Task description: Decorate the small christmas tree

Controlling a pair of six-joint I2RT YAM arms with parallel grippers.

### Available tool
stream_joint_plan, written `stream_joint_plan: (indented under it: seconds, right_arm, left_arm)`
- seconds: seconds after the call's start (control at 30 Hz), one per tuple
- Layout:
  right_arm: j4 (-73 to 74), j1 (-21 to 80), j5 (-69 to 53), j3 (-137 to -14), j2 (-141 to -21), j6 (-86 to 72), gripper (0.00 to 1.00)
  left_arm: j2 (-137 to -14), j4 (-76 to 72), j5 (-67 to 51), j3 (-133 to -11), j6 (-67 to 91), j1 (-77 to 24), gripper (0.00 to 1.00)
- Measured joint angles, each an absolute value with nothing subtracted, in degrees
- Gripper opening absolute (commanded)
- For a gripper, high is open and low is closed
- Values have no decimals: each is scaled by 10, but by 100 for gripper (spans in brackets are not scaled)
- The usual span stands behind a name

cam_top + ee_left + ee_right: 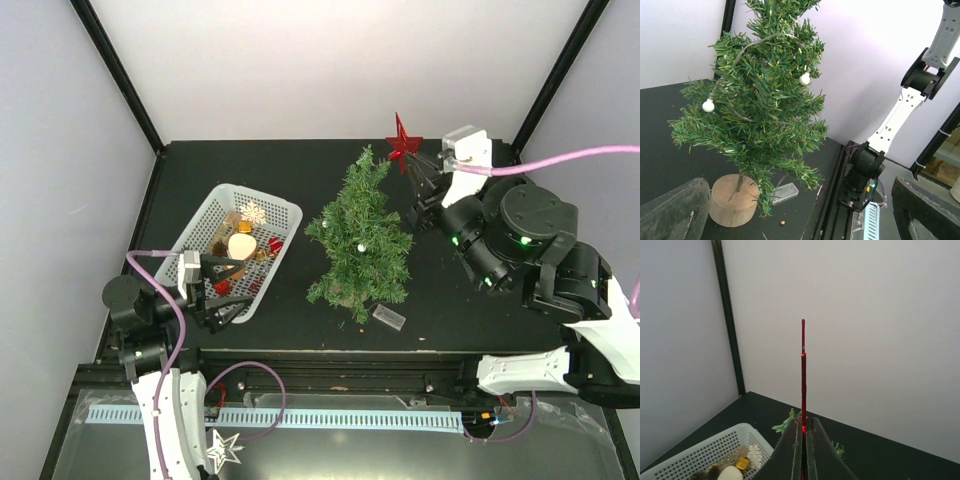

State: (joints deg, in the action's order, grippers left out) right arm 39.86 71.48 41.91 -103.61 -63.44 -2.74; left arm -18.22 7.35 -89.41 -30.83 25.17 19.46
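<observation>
Left of the small christmas tree (360,240) in the overhead view, a white basket (200,225) of ornaments is sitting on the table. The left gripper (222,290) is hovering over the basket's near corner, well apart from the tree, with its jaws spread wide and nothing between them. Right of the treetop, the right gripper (420,178) is pinching a red star (403,140), which is hanging just beside the top branches with a gap between. A small clear box (389,317) is lying near the tree's foot. Through the left wrist camera the tree is standing upright on its round wooden base (732,200) and carrying a thin wire with white balls (804,78). The two empty fingers (675,212) are framing it from either side. Through the right wrist camera the fingers (790,455) are pressing flat together on the star, seen edge-on, and a few green tips of the tree are showing just beyond them.
</observation>
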Motion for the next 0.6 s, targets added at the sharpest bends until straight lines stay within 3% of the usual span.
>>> stream_joint_plan:
  seconds: [0.27, 0.6]
  right_arm:
    - [423, 652, 381, -1086, -704, -41, 1]
    - [524, 642, 343, -1261, -803, -64, 1]
  left_arm:
    - [-176, 55, -894, -303, 264, 195, 99]
    - [-171, 32, -894, -295, 282, 195, 99]
